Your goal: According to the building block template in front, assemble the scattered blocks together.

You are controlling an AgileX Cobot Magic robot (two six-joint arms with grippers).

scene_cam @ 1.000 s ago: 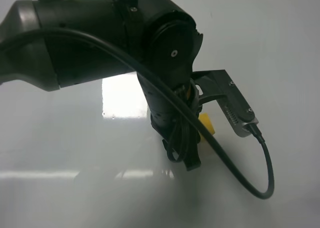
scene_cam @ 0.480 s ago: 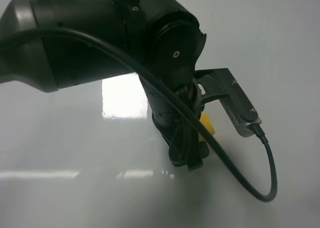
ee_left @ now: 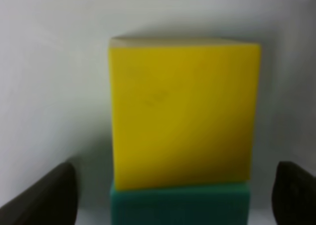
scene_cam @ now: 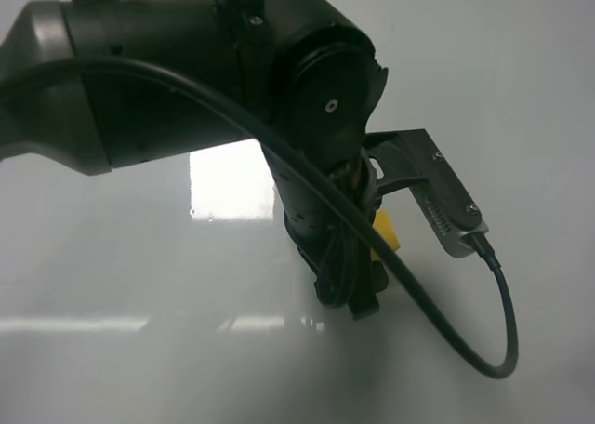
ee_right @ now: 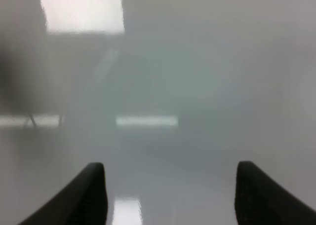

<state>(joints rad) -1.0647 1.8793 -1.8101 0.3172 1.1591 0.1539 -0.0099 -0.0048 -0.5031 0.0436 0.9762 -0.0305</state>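
In the left wrist view a yellow cube (ee_left: pixel 182 114) fills the middle, and a teal-green cube (ee_left: pixel 180 205) touches its near face in line with it. My left gripper (ee_left: pixel 173 198) is open, with its dark fingertips (ee_left: pixel 47 195) wide apart on either side of the teal-green cube. In the exterior high view the left arm hides the gripper, and only a corner of the yellow cube (scene_cam: pixel 384 231) shows. My right gripper (ee_right: pixel 170 195) is open and empty above bare table. The building block template is out of view.
The white glossy table (scene_cam: pixel 139 275) reflects ceiling lights. The left arm's bulky body (scene_cam: pixel 186 71), its wrist camera (scene_cam: pixel 446 205) and a looping black cable (scene_cam: pixel 493 331) fill much of the exterior high view.
The left arm has shifted slightly to the right and down over the cubes. The yellow cube has stayed where it was.
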